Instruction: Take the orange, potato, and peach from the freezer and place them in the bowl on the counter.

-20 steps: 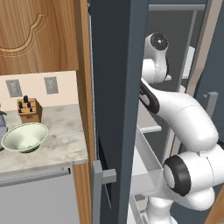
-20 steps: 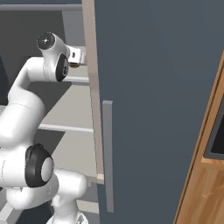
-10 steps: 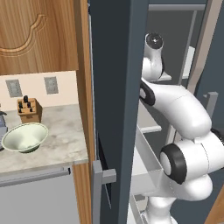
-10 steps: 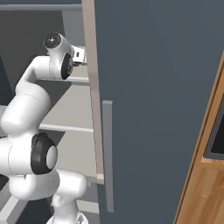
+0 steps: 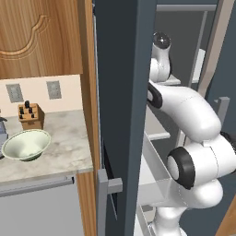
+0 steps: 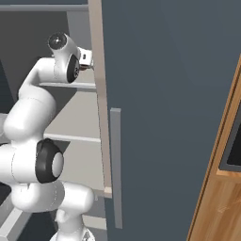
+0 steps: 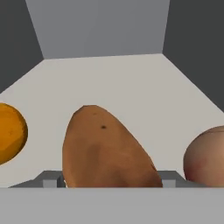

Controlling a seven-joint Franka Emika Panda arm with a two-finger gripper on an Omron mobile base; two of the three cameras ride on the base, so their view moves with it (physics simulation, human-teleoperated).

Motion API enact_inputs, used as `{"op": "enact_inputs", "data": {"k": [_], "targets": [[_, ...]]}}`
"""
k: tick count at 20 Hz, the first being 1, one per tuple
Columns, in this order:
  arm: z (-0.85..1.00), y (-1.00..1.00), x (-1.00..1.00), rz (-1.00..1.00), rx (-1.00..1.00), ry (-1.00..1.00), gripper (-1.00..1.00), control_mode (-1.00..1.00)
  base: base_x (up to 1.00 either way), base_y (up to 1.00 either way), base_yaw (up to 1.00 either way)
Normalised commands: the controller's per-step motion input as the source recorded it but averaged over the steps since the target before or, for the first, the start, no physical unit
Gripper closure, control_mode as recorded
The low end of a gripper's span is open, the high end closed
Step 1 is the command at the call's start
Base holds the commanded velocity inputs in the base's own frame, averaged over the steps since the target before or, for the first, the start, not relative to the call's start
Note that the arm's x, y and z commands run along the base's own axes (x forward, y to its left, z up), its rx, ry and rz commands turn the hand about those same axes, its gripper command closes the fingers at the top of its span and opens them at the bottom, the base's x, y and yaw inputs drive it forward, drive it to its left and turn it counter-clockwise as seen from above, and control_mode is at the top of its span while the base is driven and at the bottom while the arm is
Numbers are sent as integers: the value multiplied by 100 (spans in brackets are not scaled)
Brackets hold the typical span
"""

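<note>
Inside the freezer point(image 5: 124, 69), upper shelf level, items entered from largest to smallest.

Freezer: tall dark grey-blue cabinet, door swung open, pale grey shelves inside; the white arm reaches into it at an upper shelf.

Counter point(image 5: 69, 152): marbled grey, left of the freezer and well apart from the shelf being worked.

Bowl point(image 5: 26, 144): wide, shallow, pale green-white, standing on that counter with no fruit showing in it.

Potato point(image 7: 107, 148): brown, egg-shaped, lying on the shelf floor directly ahead of the gripper point(image 7: 109, 179). Its long axis runs away from the hand and leans slightly left. Its near end fills the gap between the two grey finger tips, which sit just beside its flanks. Jaws narrowed about it; whether they already press on it cannot be told.

Peach point(image 7: 204, 157): reddish-pink, on the shelf right of the potato, apart from it.

Orange point(image 7: 11, 132): bright, on the shelf left of the potato, apart from it.

Judgement: the potato is first in hand; a straight pull back out of the shelf looks likely to follow.
</note>
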Motion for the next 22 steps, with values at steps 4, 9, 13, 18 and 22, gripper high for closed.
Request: {"op": "enact_inputs", "data": {"k": [4, 9, 13, 18, 22], "targets": [[0, 0, -46, 0, 0, 0, 100, -100, 0, 0, 0], [6, 0, -91, 0, 0, -1, 100, -100, 0, 0, 0], [21, -8, -82, 0, 0, 0, 100, -100, 0, 0, 0], [30, -9, -85, 0, 0, 1, 100, -100, 0, 0, 0], [4, -14, -99, 0, 0, 6, 100, -100, 0, 0, 0]]}}
